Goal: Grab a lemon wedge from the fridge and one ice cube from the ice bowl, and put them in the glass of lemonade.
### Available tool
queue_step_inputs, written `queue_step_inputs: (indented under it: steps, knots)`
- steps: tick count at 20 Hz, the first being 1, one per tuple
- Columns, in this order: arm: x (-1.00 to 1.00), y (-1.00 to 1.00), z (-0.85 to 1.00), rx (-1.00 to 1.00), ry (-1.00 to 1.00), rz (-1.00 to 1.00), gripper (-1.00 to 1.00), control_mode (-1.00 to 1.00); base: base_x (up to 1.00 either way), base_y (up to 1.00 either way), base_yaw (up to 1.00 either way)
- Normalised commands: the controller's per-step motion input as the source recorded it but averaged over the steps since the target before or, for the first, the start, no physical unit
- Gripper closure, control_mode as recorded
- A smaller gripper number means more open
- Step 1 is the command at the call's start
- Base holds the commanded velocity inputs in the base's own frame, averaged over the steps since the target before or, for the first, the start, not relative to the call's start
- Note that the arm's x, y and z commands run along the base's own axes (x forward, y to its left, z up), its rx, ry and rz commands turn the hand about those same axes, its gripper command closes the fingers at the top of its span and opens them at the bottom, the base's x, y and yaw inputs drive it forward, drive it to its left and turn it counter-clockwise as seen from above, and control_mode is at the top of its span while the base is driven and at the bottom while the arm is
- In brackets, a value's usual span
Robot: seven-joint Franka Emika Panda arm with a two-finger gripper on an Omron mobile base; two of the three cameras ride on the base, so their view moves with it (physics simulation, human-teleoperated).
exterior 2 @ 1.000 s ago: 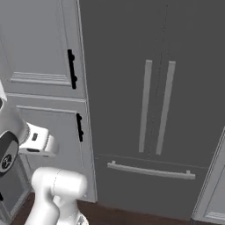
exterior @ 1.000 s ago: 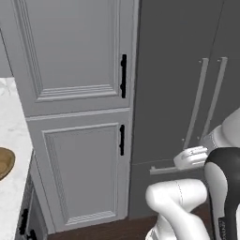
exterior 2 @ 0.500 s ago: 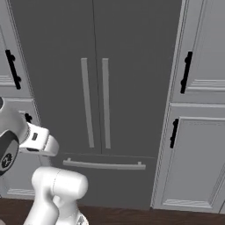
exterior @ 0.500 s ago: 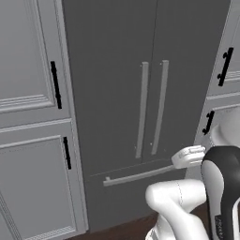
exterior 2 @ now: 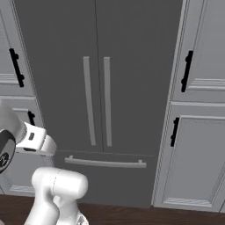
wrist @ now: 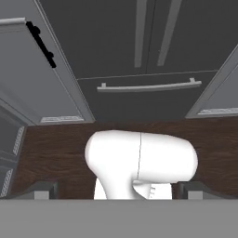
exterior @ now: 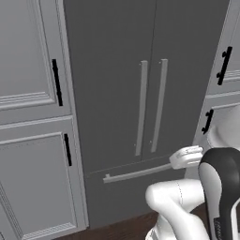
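Observation:
The fridge (exterior: pixel 112 93) (exterior 2: pixel 132 66) is a tall dark grey unit standing straight ahead with both doors shut. Two long grey bar handles (exterior: pixel 151 108) (exterior 2: pixel 98 101) run down its middle, and a horizontal drawer handle (exterior: pixel 136 172) (exterior 2: pixel 105 162) (wrist: pixel 148 87) sits below them. My gripper (wrist: pixel 117 190) points down toward the floor in front of the fridge (wrist: pixel 107 42). It is open with nothing between its fingertips (wrist: pixel 44 190). The lemon wedge is hidden behind the shut doors. The ice bowl and the glass of lemonade are out of view.
Light grey panelled cabinets (exterior: pixel 33 140) (exterior 2: pixel 197 132) with short black handles (exterior: pixel 56 82) (exterior 2: pixel 188 70) flank the fridge on both sides. Dark wooden floor (wrist: pixel 51 148) runs along their base.
The whole picture has slid sideways, so the base has driven along the cabinets. The fridge, at the edge a second ago, now fills the middle. The gripper has stayed open.

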Motion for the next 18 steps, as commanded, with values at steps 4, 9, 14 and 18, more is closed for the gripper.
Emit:
queue_step_inputs:
  steps: [4, 9, 14, 18]
  knots:
    - [0.0, 0.0, 0.0, 0.0, 0.0, 0.0, -1.0, 1.0, -0.14, -0.41, 0.09]
    - [0.0, 0.0, 0.0, 0.0, 0.0, 0.0, -1.0, 1.0, -0.02, -0.71, 0.01]
    - [0.0, 0.0, 0.0, 0.0, 0.0, 0.0, -1.0, 1.0, -0.62, -0.17, 0.0]
    - [0.0, 0.0, 0.0, 0.0, 0.0, 0.0, -1.0, 1.0, -0.65, 0.0, 0.03]
